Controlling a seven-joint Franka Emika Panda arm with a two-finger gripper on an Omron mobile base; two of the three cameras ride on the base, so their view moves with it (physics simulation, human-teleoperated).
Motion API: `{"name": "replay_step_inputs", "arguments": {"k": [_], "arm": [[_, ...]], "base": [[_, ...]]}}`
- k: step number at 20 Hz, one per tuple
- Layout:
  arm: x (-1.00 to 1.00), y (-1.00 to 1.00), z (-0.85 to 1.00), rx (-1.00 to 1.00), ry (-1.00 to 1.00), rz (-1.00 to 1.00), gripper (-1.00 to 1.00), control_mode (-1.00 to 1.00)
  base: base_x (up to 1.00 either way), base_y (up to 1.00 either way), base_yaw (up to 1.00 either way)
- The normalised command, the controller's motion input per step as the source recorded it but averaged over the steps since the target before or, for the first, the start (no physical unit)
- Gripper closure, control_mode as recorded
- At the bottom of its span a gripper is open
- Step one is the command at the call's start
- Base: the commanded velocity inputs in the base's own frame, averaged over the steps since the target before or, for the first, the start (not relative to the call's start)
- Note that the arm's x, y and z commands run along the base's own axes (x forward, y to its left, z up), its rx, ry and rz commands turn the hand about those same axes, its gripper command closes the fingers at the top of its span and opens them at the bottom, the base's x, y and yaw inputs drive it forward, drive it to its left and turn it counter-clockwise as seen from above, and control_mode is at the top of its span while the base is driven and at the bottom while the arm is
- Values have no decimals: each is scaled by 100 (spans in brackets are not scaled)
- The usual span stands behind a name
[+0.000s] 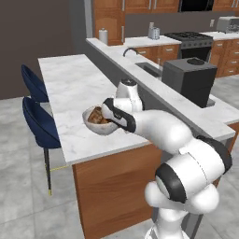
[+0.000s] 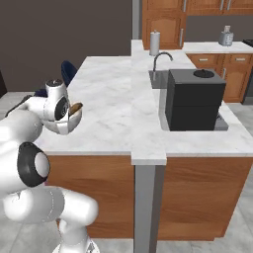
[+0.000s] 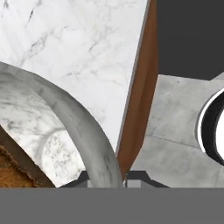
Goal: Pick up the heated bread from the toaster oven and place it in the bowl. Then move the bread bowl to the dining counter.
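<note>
My gripper (image 1: 108,113) is closed on the rim of the bowl (image 1: 93,125), holding it over the dining counter (image 1: 74,88) close to its near edge. In the left base view the bowl sits just in front of my wrist, tilted a little, with the heated bread (image 1: 96,115) lying inside as a dark-brown lump. I cannot tell from that angle whether the bowl's underside touches the marble or hangs just above it.

The right base view gives me the other side: my hand covers most of the bowl (image 2: 73,120), and only a sliver of the bread (image 2: 75,106) pokes above the rim. It places the bowl near the counter's near-left corner, by the blue stool (image 2: 68,72). That view also shows the higher marble worktop (image 2: 148,133) alongside the dining counter, carrying a dark boxy appliance (image 2: 193,101) and a sink faucet (image 2: 159,58).

The hand view looks down past the curved grey rim (image 3: 74,122) that runs between my fingers, with the crust (image 3: 13,168) at the lower left, the counter's marble (image 3: 83,52) beyond, and its wood side panel (image 3: 141,96) dropping to the grey floor (image 3: 175,131).
</note>
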Motion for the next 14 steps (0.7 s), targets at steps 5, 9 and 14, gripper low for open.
{"name": "replay_step_inputs", "arguments": {"k": [5,9,14], "arm": [[100,0,-79,-1,0,-4,100,-100],[100,0,-54,0,0,-4,-100,-100],[41,1,-5,0,0,-1,-100,-100]], "base": [[0,0,0],[0,0,0],[0,0,0]]}}
